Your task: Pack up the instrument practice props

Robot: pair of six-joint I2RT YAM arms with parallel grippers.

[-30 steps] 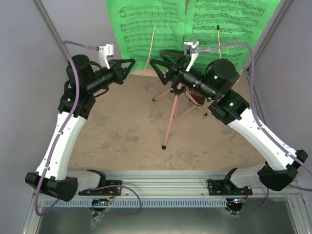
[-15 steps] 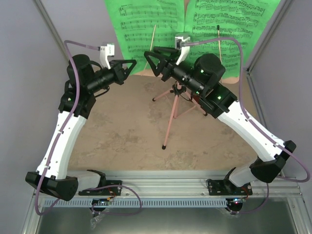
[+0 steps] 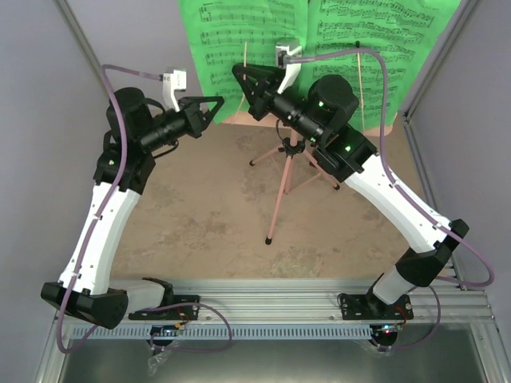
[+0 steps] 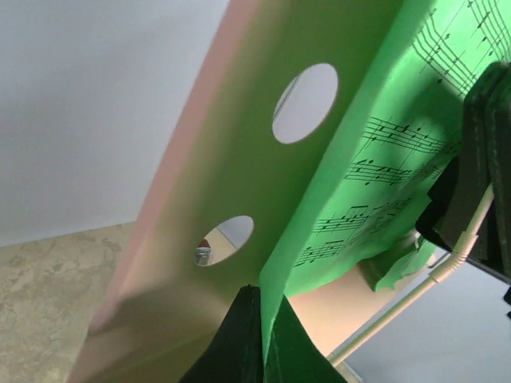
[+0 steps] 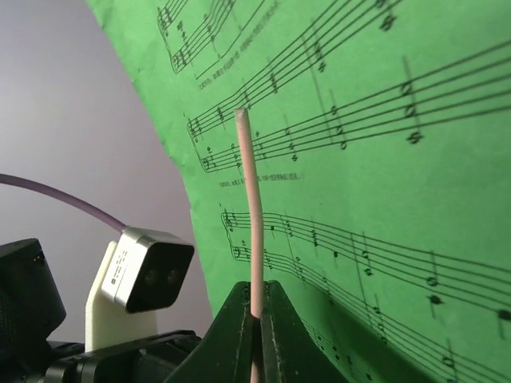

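Note:
The pink music stand point(image 3: 279, 195) stands on its tripod legs at the back middle of the table. Green sheet-music pages point(image 3: 231, 40) lie against its desk. My left gripper point(image 3: 217, 102) is shut on the lower left edge of the left page. In the left wrist view the page point(image 4: 375, 159) runs between the shut jaws point(image 4: 263, 307), in front of the hole-punched desk point(image 4: 223, 183). My right gripper point(image 3: 238, 70) is shut on the thin pink page-holder rod point(image 3: 243, 54). The rod point(image 5: 254, 207) rises from between those jaws point(image 5: 257, 307) across the green pages point(image 5: 383, 199).
A second thin rod point(image 3: 359, 80) lies over the right page. Grey walls and metal posts close in both sides. The tan table top point(image 3: 200, 215) ends at an aluminium rail point(image 3: 271, 307) by the arm bases. The left wrist camera point(image 5: 144, 275) sits close to my right gripper.
The right arm has reached up and back to the left, and its jaws have shut on the pink rod. The left arm has kept its grip and place.

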